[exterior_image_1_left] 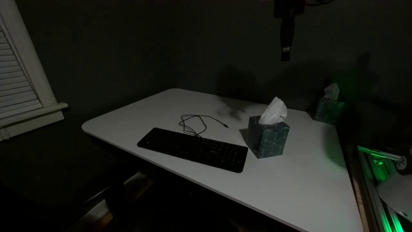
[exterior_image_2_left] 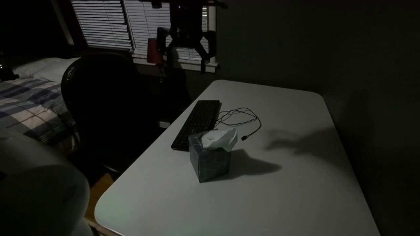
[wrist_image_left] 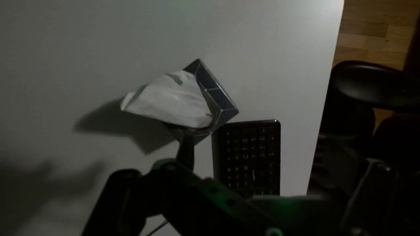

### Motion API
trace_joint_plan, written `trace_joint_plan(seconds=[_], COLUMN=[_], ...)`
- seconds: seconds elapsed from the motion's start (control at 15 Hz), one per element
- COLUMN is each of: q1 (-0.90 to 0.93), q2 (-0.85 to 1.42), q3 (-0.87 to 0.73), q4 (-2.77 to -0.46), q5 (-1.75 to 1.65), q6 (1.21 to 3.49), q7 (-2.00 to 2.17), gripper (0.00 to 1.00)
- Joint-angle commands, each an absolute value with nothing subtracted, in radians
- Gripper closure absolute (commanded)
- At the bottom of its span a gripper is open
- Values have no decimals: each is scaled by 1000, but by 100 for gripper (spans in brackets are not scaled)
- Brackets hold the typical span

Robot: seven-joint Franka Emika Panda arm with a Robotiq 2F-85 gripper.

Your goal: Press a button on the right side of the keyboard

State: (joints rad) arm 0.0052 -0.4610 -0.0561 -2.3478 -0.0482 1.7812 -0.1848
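the room is dimly lit, with dark walls (exterior_image_1_left: 128, 42) and a window blind (exterior_image_1_left: 16, 83) visible in both exterior views; a dark chair (exterior_image_2_left: 101, 108) stands at the side of a white table (exterior_image_1_left: 305, 180). the keyboard (exterior_image_1_left: 193, 149), long and black, lies flat on the table near the chair-side edge, keys up. its number-pad end (wrist_image_left: 251, 154) is just beside a tissue box (exterior_image_1_left: 274, 141); whether the two touch cannot be determined. the box is upright, a white tissue (exterior_image_1_left: 273, 112) protruding from its top. a thin dark cable (exterior_image_1_left: 192, 131) lies in loose loops next to the keyboard. a second tissue box (exterior_image_1_left: 329, 111) stands near the wall. the gripper (exterior_image_2_left: 186, 65) hangs above the table, well apart from the keyboard; its two fingers are spread apart. the wrist view shows the number-pad end, the gripper covering part of the keyboard.
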Motion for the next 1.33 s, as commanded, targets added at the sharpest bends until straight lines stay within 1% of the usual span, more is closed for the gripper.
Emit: trace_joint_plan(seconds=[0.0, 0.2, 0.67, 0.73, 0.8, 1.27], q1=[25, 27, 30, 34, 34, 40], q2=[-332, -236, -52, -29, -76, -34], q3=[-10, 31, 90, 92, 78, 80], q4=[-2327, -2328, -2310, -2285, -2324, -2285], q5=[-29, -30, -88, -110, -73, -94], q6=[1887, 1974, 2369, 2336, 2331, 2333], q7=[-95, 27, 345, 347, 285, 315], gripper=[0, 0, 0, 0, 0, 0])
